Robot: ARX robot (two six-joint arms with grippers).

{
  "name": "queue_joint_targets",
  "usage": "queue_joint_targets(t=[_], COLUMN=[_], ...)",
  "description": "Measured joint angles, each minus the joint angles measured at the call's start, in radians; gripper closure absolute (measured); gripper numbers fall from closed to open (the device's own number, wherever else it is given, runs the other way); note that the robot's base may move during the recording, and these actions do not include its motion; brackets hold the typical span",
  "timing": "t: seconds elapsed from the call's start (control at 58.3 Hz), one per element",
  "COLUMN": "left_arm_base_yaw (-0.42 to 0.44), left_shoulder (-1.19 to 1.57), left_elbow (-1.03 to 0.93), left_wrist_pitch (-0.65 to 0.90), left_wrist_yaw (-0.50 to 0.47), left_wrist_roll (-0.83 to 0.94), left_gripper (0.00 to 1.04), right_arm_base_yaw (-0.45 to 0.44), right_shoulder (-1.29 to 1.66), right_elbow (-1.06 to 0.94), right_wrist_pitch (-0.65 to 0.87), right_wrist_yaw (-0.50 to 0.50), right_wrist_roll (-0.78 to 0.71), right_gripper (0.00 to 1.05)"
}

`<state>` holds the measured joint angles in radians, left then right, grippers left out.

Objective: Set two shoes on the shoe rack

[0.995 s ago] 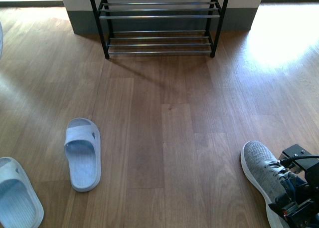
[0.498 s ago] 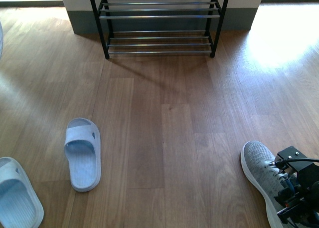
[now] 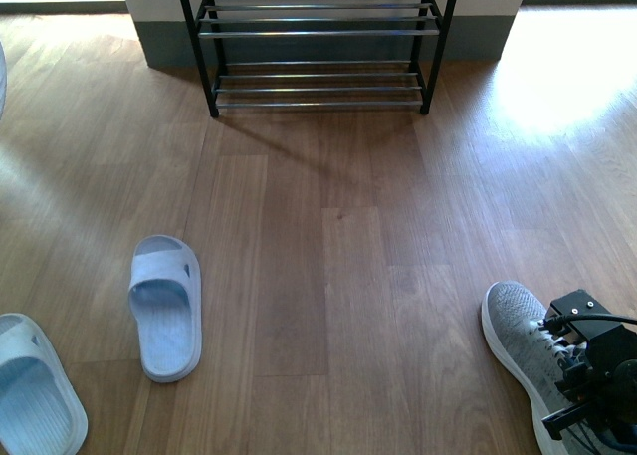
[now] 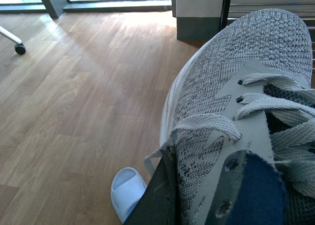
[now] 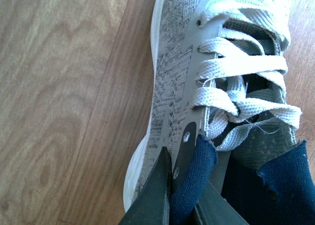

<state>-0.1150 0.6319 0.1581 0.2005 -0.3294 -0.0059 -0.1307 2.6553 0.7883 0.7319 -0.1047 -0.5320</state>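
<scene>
One grey sneaker (image 3: 518, 338) lies on the wooden floor at the near right, toe pointing away. My right gripper (image 3: 595, 400) is over its heel end. In the right wrist view this sneaker (image 5: 183, 72) shows its white laces, and the right gripper (image 5: 184, 188) is shut on its navy collar and side wall. The other grey sneaker (image 4: 231, 92) fills the left wrist view, toe toward the shoe rack (image 4: 268, 7). My left gripper (image 4: 183, 188) is shut on its side wall and does not show in the front view. The shoe rack (image 3: 318, 39) stands at the far middle, its chrome tiers bare.
Two pale blue slippers lie at the near left, one (image 3: 166, 306) further in and one (image 3: 35, 387) at the frame's corner. One slipper (image 4: 127, 191) shows under the left-held sneaker. A chair caster (image 4: 19, 48) stands off to the side. Bare floor separates me from the rack.
The right gripper has shifted slightly lower in the front view over the sneaker's heel. The sneaker, slippers and rack have hardly moved.
</scene>
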Motion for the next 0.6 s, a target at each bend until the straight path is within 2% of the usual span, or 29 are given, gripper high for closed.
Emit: queue_joint_targets(t=[0.172, 0.601], left_arm_base_yaw=[0.000, 0.000], left_shoulder=[0.000, 0.000], left_elbow=[0.000, 0.000], left_wrist_pitch=[0.000, 0.000], left_wrist_yaw=[0.000, 0.000], left_wrist_roll=[0.000, 0.000], left_gripper=[1.03, 1.03], right_arm_base_yaw=[0.007, 0.025], right_shoulder=[-0.185, -0.857], right_elbow=[-0.092, -0.325], right_wrist_pitch=[-0.025, -0.114], right_wrist_yaw=[0.002, -0.153], right_wrist_roll=[-0.017, -0.013], right_gripper=[1.03, 1.03])
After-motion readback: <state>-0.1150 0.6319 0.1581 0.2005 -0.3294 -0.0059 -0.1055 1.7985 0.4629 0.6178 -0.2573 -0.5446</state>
